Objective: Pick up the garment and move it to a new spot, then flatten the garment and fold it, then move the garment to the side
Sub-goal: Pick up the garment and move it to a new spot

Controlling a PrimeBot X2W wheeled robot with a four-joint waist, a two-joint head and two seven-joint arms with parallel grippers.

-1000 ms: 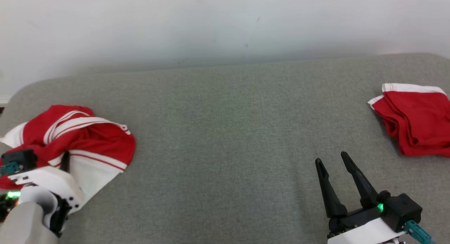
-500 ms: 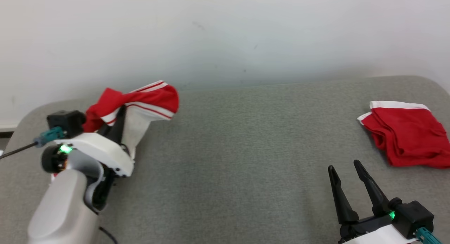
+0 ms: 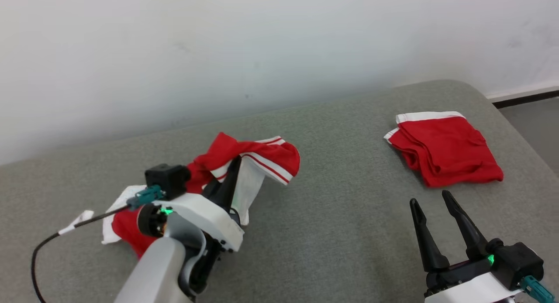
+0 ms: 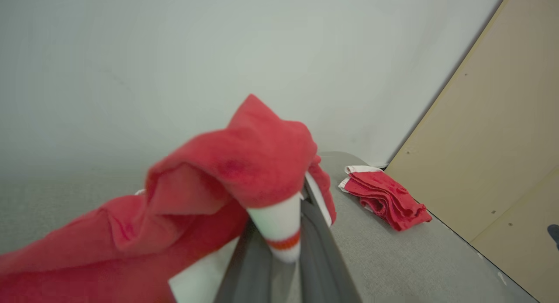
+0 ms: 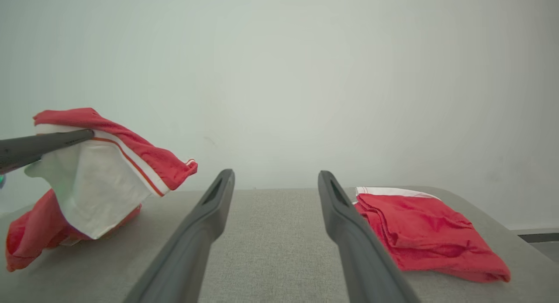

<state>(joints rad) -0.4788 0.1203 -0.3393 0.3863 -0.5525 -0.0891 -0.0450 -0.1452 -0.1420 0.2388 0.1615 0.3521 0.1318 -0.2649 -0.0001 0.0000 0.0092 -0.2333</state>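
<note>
Drooping from the pinching left gripper (image 3: 236,164), the soft, light garment (image 3: 273,156) seems best gripped at its striped hem.

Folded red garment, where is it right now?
In the head view the folded red garment lies on the right side of the grey cushion, near its far corner, just beyond the open right gripper.

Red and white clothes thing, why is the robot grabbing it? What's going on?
The robot's left jaws are shut on a crumpled red and white striped garment, holding one end up while the rest trails on the grey padded surface. Its right jaws stand open and empty nearby. A second red garment with white trim lies folded to the right.
</note>
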